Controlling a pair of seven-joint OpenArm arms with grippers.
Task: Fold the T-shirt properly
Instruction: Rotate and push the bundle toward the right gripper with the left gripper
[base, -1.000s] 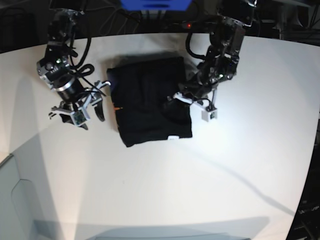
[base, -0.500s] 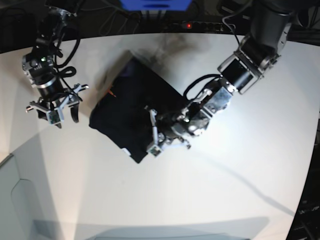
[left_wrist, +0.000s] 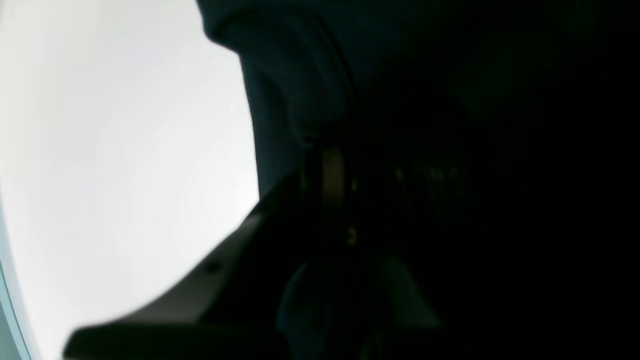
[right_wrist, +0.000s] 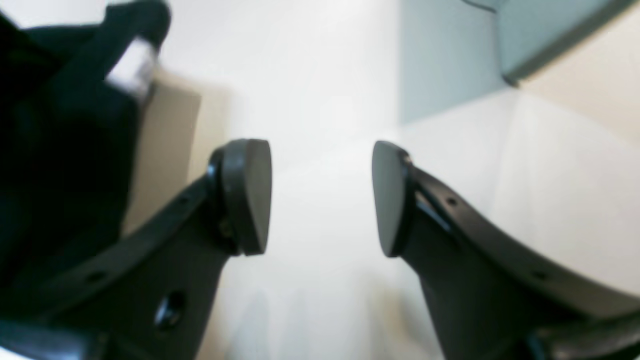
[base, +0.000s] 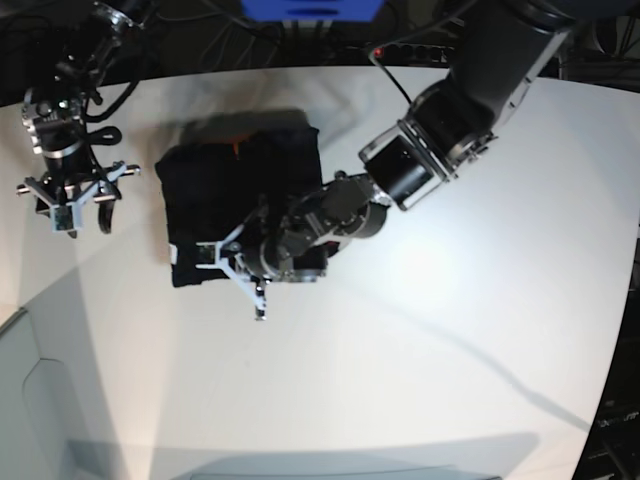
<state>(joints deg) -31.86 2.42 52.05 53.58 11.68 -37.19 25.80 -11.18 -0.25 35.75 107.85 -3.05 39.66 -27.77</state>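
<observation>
The black T-shirt (base: 240, 180) lies folded into a rough square on the white table, left of centre, with its orange collar label (base: 237, 148) at the far edge. My left gripper (base: 240, 270) is at the shirt's near edge, shut on the cloth. In the left wrist view dark cloth (left_wrist: 300, 75) fills most of the frame above one finger (left_wrist: 225, 260). My right gripper (base: 75, 218) hangs open and empty left of the shirt. In the right wrist view it (right_wrist: 322, 197) is over bare table, with the shirt (right_wrist: 50, 125) and its white tag (right_wrist: 130, 70) at the left.
The white table (base: 450, 330) runs right and toward the front. A pale grey-blue panel (base: 40, 400) sits at the front left corner, also in the right wrist view (right_wrist: 440, 55). A blue object (base: 310, 8) and cables are behind the table's far edge.
My left arm has swept leftward with the shirt, which turned and slid left across the table. My right gripper has drawn back to the left, still open.
</observation>
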